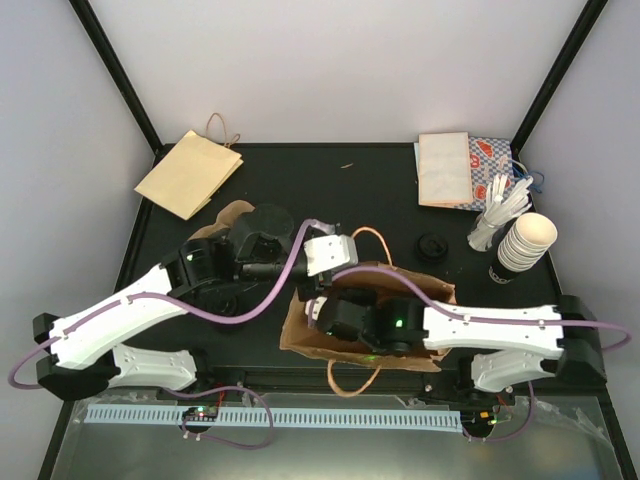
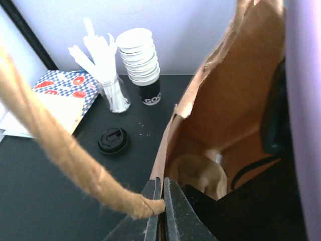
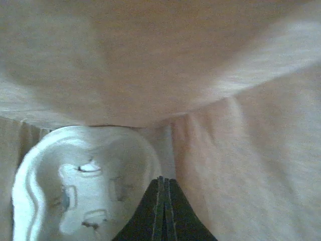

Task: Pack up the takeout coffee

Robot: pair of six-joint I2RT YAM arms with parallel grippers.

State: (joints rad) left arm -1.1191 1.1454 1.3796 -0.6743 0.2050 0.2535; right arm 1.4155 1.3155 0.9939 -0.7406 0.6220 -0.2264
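Cup carrier tray (image 3: 85, 196), pale moulded pulp, dark marks on it, outline dented: lies inside the open brown paper bag (image 2: 235, 90). Right claw (image 3: 161, 187) is also inside the bag, jaws together and empty, tips just beside the tray; whether they touch it cannot be told. Left claw (image 2: 159, 193) is at the bag's mouth, jaws clamped on the bag's tan twine handle (image 2: 60, 150). Bag rests on the black tabletop (image 1: 330, 190). Round black plastic lid (image 2: 113, 140) lies beside the bag, apart from it.
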